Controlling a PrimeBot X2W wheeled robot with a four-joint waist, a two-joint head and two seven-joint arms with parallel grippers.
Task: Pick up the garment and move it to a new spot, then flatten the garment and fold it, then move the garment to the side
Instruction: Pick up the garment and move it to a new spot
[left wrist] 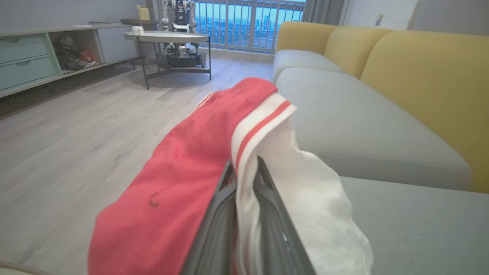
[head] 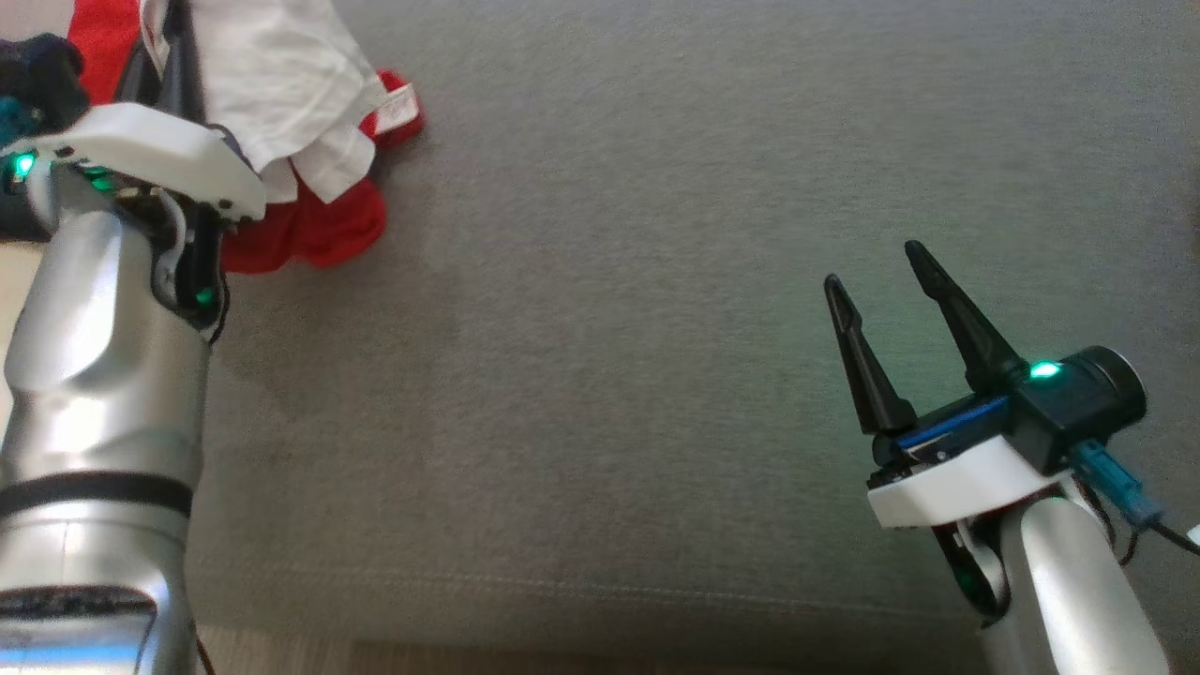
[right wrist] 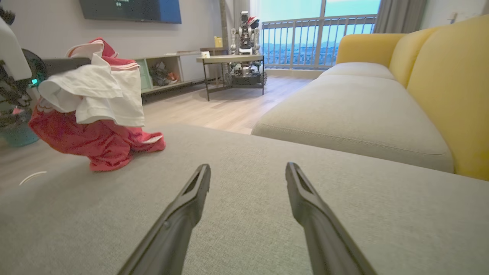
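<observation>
The garment point(head: 300, 94), red with white parts, hangs at the upper left of the head view, its lower red end point(head: 309, 230) resting on the grey cushion. My left gripper point(head: 176, 52) is shut on it. In the left wrist view the left gripper point(left wrist: 244, 172) pinches a white band with a red stripe, and the garment point(left wrist: 183, 160) drapes over both sides. My right gripper point(head: 872, 265) stands open at the lower right, above bare cushion, with nothing between its fingers. The right wrist view shows the right gripper point(right wrist: 247, 172) open and the garment point(right wrist: 99, 137) hanging at the left.
The grey seat cushion point(head: 609, 328) spreads under both arms, its front edge along the bottom with wood floor beyond. Yellow backrests point(right wrist: 439, 76) rise along the right side. A side table point(right wrist: 229, 59) and a low cabinet point(left wrist: 38, 57) stand across the floor.
</observation>
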